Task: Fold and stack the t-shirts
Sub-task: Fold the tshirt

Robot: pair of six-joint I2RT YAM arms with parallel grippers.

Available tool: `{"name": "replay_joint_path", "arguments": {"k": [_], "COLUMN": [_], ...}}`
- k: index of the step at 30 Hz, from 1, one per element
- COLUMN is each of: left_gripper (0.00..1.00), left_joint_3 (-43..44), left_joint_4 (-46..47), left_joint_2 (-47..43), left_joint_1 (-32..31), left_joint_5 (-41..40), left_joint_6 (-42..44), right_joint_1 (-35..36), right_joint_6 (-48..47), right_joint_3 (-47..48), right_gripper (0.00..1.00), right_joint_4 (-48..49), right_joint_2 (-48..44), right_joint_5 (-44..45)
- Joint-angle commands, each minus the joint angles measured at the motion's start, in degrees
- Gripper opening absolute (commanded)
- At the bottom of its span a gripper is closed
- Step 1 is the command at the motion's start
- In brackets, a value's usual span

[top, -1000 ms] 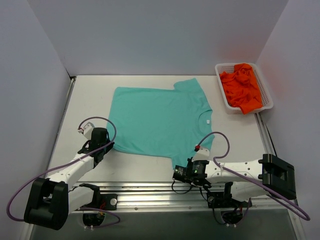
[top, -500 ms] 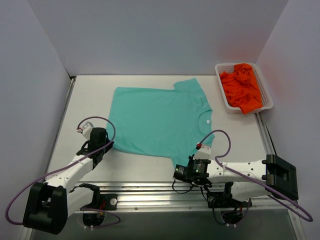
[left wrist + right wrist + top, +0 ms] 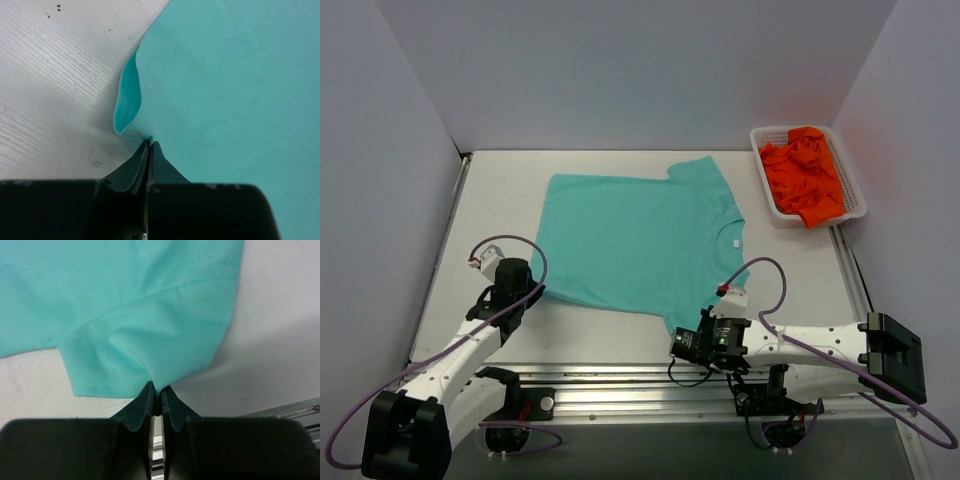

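A teal-green t-shirt (image 3: pixel 640 240) lies spread flat on the table, neck label toward the right. My left gripper (image 3: pixel 532 291) is shut on its near-left hem corner (image 3: pixel 131 131), which curls up at the pinch; the left gripper (image 3: pixel 150 143) shows its jaws pressed together on the cloth. My right gripper (image 3: pixel 686 340) is shut on the near sleeve edge (image 3: pixel 150 371), the right gripper (image 3: pixel 157 386) pinching a small fold of the teal t-shirt (image 3: pixel 120 300). Orange t-shirts (image 3: pixel 804 176) lie crumpled in a basket at the back right.
A white mesh basket (image 3: pixel 764 190) holds the orange cloth beside the right wall. Walls close in the table on the left, back and right. An aluminium rail (image 3: pixel 620 385) runs along the near edge between the arm bases.
Both arms have risen slightly with the cloth pinched. The shirt itself has barely shifted.
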Motion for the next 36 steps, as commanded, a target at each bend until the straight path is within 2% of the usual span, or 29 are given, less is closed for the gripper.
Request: {"name": "replay_joint_path", "arguments": {"k": [1,36], "left_gripper": [0.02,0.02], "left_joint_3": [2.1,3.1], "left_joint_4": [-1.5,-5.6], "left_joint_2": [-1.6,-5.5], "left_joint_1": [-0.3,-0.3], "left_joint_5": [0.0,-0.9], "left_joint_6": [0.5,0.9], "right_joint_1": [0.5,0.5], "right_joint_6": [1.3,1.6], "right_joint_3": [1.8,3.2], "right_gripper": [0.00,0.00], "right_joint_4": [-4.8,-6.6], "right_joint_2": [-1.7,-2.2], "right_joint_5": [4.4,7.2]}}
